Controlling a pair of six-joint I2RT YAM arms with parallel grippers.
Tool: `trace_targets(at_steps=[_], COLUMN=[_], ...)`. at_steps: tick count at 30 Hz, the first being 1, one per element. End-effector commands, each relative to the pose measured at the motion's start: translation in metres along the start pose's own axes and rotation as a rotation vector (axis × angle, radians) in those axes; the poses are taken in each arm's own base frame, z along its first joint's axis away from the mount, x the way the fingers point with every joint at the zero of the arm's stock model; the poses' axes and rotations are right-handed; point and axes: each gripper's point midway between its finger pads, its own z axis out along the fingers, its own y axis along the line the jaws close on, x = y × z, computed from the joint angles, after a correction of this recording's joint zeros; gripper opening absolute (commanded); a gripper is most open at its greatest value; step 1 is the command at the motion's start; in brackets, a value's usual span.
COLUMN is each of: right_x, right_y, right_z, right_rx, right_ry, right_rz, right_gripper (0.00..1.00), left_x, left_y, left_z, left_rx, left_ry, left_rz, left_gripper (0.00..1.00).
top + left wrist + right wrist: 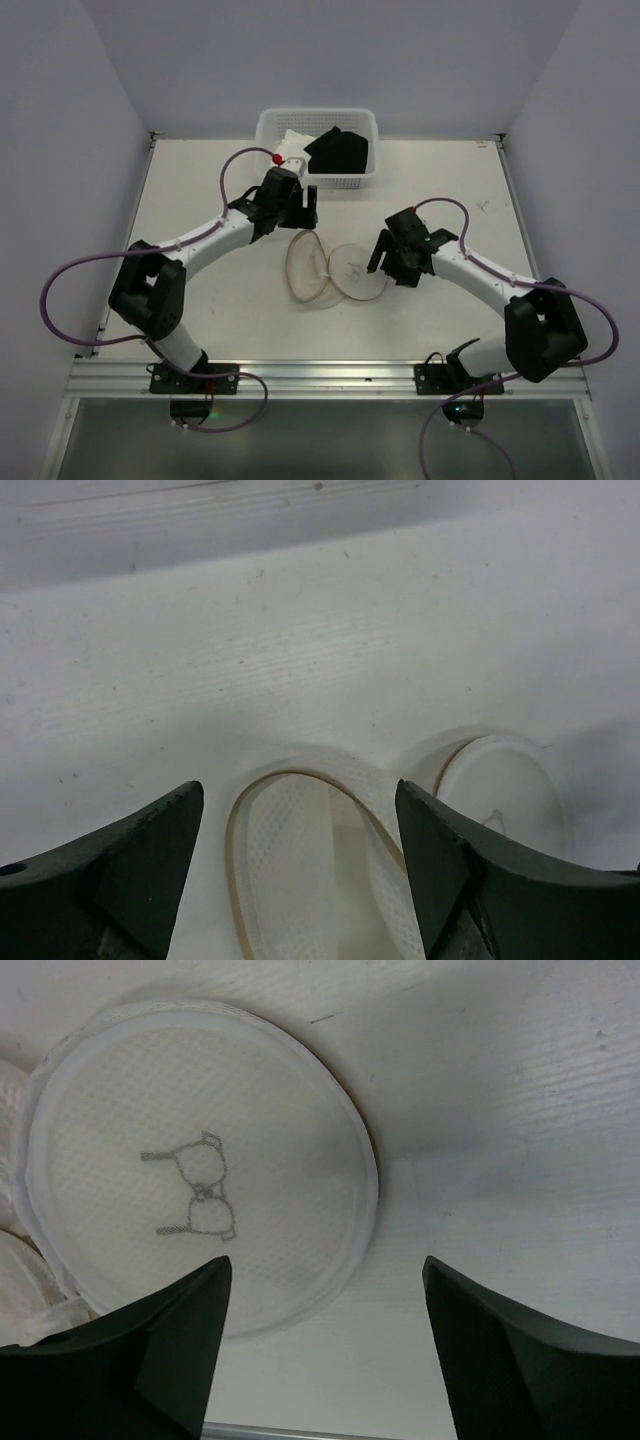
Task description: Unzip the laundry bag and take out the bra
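Observation:
The laundry bag [335,268] lies mid-table, spread open into two whitish mesh discs with wire-hoop rims. In the left wrist view I look into its open mesh half [300,870]; no garment shows inside. The right wrist view shows its flat face [280,1140] with the small bra icon [200,1185]. My left gripper [305,212] [300,810] is open and empty, just behind the bag's left half. My right gripper [388,270] [325,1280] is open and empty at the right disc's edge. A black garment [340,150] lies in the basket; I cannot tell if it is the bra.
A white perforated plastic basket [265,125] stands at the back centre against the wall, holding the black garment and a white item [293,145]. White walls close the table on the left, back and right. A metal rail [320,375] runs along the near edge.

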Motion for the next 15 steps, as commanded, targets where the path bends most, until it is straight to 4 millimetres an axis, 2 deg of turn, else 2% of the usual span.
trace_targets(at_steps=[1,2,3,5,6,7,8,9,10,12,14,15], right_x=[-0.025,-0.03,-0.031,-0.044,-0.046,-0.049,-0.05,-0.055,-0.051,-0.053,-0.048,-0.049], right_y=[0.012,0.009,0.001,-0.02,-0.03,-0.047,-0.054,-0.064,-0.074,-0.086,-0.098,-0.106], right_z=[-0.021,-0.028,-0.031,-0.04,-0.041,-0.04,-0.041,-0.047,-0.045,-0.05,-0.049,-0.051], right_rx=[-0.054,-0.058,-0.036,0.003,0.018,0.044,0.046,0.047,0.063,0.072,0.097,0.105], right_ry=[-0.08,-0.105,-0.113,-0.18,-0.191,-0.199,-0.206,-0.232,-0.232,-0.266,-0.268,-0.281], right_rz=[0.012,0.017,0.022,0.059,0.075,0.114,0.134,0.171,0.189,0.232,0.266,0.294], right_gripper=[0.81,0.84,0.89,0.92,0.93,0.95,0.96,0.98,0.99,0.99,0.99,0.99], left_x=[-0.033,-0.039,-0.036,-0.035,-0.034,-0.028,-0.024,-0.022,-0.008,0.008,0.02,0.037], left_y=[-0.022,-0.029,-0.038,-0.055,-0.076,-0.087,-0.098,-0.12,-0.129,-0.155,-0.171,-0.18], left_z=[-0.028,-0.032,-0.036,-0.04,-0.046,-0.042,-0.042,-0.045,-0.032,-0.02,-0.012,-0.001], left_rx=[0.003,0.006,-0.008,-0.004,0.012,0.016,0.02,0.038,0.031,0.032,0.039,0.038], left_ry=[-0.101,-0.115,-0.112,-0.12,-0.137,-0.126,-0.124,-0.131,-0.1,-0.067,-0.05,-0.024], left_rz=[0.069,0.07,0.089,0.103,0.126,0.136,0.146,0.168,0.185,0.221,0.248,0.278], left_gripper=[0.82,0.83,0.83,0.83,0.83,0.83,0.81,0.8,0.78,0.77,0.76,0.75])
